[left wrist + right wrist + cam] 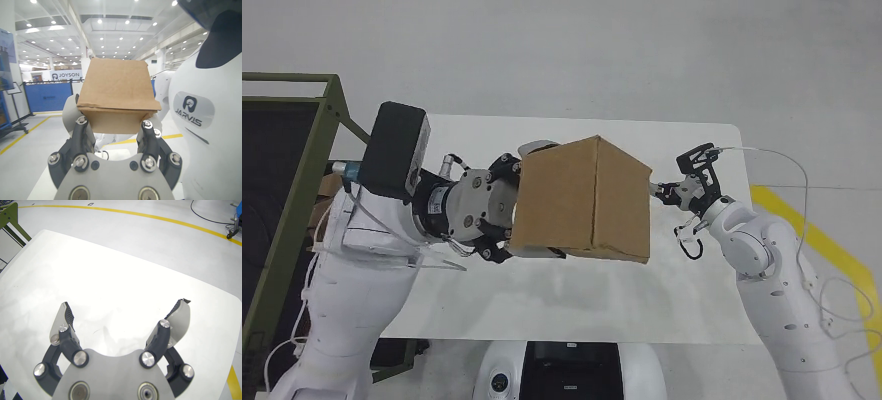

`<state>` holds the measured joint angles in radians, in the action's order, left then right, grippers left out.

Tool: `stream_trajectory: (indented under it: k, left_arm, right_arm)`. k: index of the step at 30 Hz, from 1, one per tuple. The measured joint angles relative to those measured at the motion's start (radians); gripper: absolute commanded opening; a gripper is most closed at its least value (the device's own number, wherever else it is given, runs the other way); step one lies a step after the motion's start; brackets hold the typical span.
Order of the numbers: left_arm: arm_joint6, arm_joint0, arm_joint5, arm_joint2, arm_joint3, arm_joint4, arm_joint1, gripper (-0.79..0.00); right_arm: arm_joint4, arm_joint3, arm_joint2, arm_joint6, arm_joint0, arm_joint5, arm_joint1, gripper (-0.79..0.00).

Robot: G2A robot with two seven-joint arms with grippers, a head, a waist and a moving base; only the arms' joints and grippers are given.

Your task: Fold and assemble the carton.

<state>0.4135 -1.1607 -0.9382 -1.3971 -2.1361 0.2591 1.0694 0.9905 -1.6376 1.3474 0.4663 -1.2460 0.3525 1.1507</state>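
I have the left gripper (113, 121) clamped on the brown cardboard carton (582, 200), held over the middle of the white rectangular table (542, 295) (a folded edge faces up). The right gripper (123, 304) sits just beside the carton's right edge, jaws apart.

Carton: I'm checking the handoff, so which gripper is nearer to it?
Left. The left gripper is clamped on one end of the carton; the right gripper is open beside the opposite end, holding nothing.
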Motion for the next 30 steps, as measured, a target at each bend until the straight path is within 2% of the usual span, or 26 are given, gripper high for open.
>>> stream_trajectory:
  k: [7,12,16,20,25,30]
  left_arm:
    - [-0.18,-0.059,0.072,-0.039,-0.043,0.385,0.02,-0.785]
    - [-0.247,-0.111,0.094,-0.051,0.002,0.562,0.023,-0.785]
    - [-0.25,-0.162,0.081,-0.072,0.069,0.623,0.018,-0.785]
    - [-0.248,-0.214,0.034,-0.103,0.163,0.611,0.01,-0.785]
    - [-0.215,-0.235,-0.046,-0.133,0.282,0.617,-0.002,-0.785]
    - [-0.208,-0.233,-0.033,-0.14,0.3,0.636,-0.003,-0.785]
  right_arm:
    - [0.0,0.0,0.0,0.0,0.0,0.0,0.0,0.0]
    - [0.0,0.0,0.0,0.0,0.0,0.0,0.0,0.0]
    - [0.0,0.0,0.0,0.0,0.0,0.0,0.0,0.0]
    - [0.0,0.0,0.0,0.0,0.0,0.0,0.0,0.0]
    - [0.0,0.0,0.0,0.0,0.0,0.0,0.0,0.0]
    - [0.0,0.0,0.0,0.0,0.0,0.0,0.0,0.0]
